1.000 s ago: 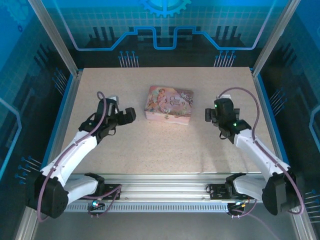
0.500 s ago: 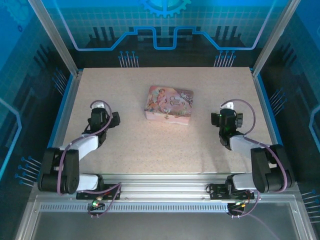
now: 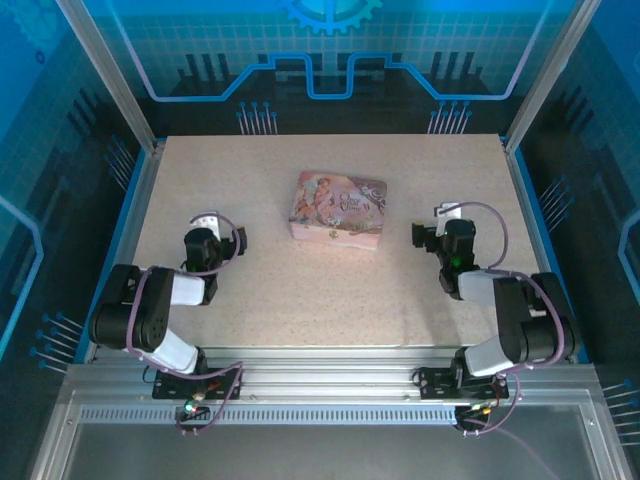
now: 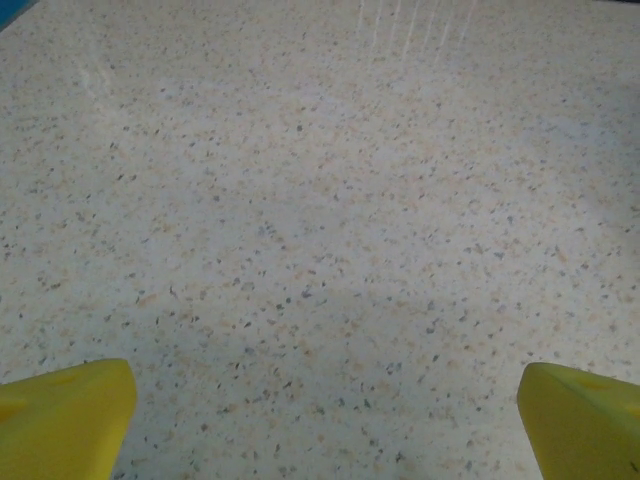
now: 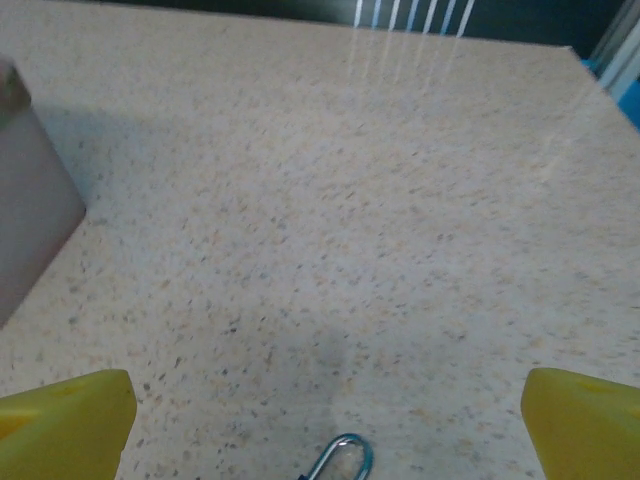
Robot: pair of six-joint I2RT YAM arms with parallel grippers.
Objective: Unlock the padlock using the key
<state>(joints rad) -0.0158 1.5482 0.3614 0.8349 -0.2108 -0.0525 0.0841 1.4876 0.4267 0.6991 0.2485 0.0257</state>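
On the speckled beige stone-look tabletop, a pink rectangular tin with an illustrated lid lies just above the centre of the top view. Both arms are folded low, one at each side of the lower half of the frame.

The left gripper is released. Its yellow plastic fingertips sit in the two bottom corners of the left wrist view, spread wide, with bare tabletop between them.

The right gripper is likewise spread and grasps nothing, its yellow tips in the bottom corners of the right wrist view. At the bottom centre of that frame, between the tips and touching neither, the small silvery shackle loop of the padlock rests on the tabletop. The frame edge cuts off its body. The tin's plain side wall fills the left edge of that view, well apart from the padlock.
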